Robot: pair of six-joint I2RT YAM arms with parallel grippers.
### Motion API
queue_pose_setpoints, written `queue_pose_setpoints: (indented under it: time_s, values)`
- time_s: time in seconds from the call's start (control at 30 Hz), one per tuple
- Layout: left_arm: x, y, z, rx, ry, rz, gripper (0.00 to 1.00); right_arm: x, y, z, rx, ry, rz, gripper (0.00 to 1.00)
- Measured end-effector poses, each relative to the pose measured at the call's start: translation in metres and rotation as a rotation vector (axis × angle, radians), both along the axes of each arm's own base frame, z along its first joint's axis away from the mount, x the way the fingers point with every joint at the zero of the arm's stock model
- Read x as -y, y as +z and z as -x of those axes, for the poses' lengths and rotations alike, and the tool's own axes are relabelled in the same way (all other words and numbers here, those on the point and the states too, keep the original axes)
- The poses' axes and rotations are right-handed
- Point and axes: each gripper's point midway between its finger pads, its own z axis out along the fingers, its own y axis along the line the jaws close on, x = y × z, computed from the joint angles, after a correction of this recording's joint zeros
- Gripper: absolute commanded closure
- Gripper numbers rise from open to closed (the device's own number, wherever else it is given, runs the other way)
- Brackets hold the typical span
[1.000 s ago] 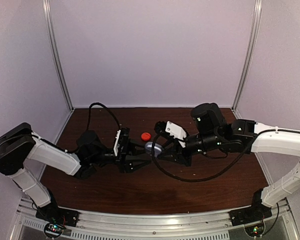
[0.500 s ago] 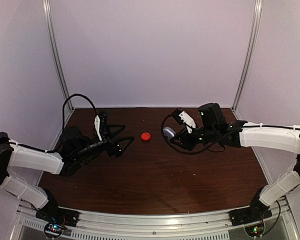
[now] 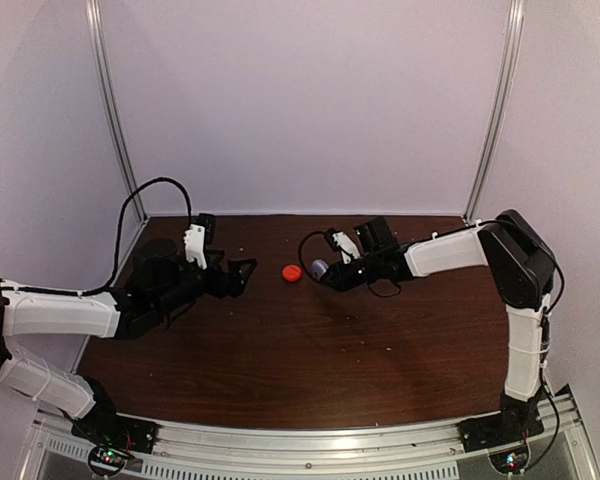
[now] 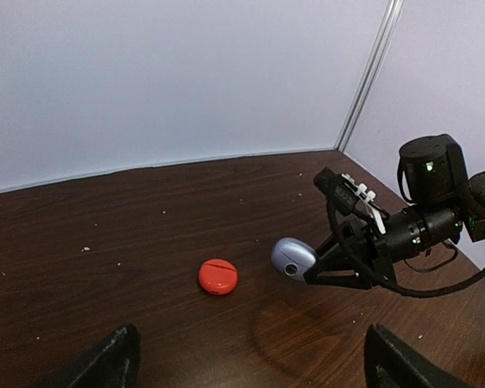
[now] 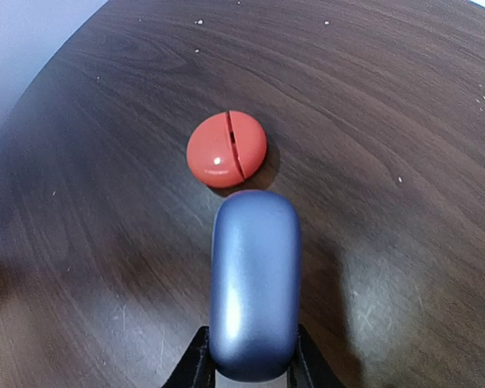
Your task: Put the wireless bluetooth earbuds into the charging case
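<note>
**Arms drawn apart**

Grey case [image 5: 255, 283], pinched in the right gripper [image 5: 252, 365], has moved back to just beside the unmoved red case [image 5: 226, 148] on the table [image 3: 310, 350]. Left gripper [image 3: 238, 277] has withdrawn leftward, jaws spread wide.

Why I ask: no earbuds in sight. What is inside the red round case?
The red case lies closed, a seam across its top. Its inside is covered; any earbuds there cannot be seen.

no legible text on red case [image 5: 226, 149], none on grey-blue case [image 5: 255, 283], no numbers or signs
</note>
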Motion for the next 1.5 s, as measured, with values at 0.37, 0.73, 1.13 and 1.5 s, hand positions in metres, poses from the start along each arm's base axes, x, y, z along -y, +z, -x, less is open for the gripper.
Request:
queue_pose_setpoints:
  time_s: [0.37,0.73,1.13,1.5]
  values:
    - [-0.008,-0.010,-0.005,-0.033,0.054,-0.041,0.02,-0.016,-0.029,-0.037,-0.054,-0.060,-0.044,0.78]
    - [-0.004,-0.006,-0.013,-0.056,0.069,-0.065,0.02,-0.013,-0.029,-0.042,-0.063,-0.100,-0.063,0.31]
    - [0.004,-0.013,-0.042,-0.162,0.106,-0.123,0.02,0.034,0.056,-0.029,0.056,-0.161,-0.116,0.08]
    - [-0.055,-0.010,-0.041,-0.204,0.268,-0.137,0.02,0.099,0.143,0.027,0.251,-0.236,-0.188,0.00]
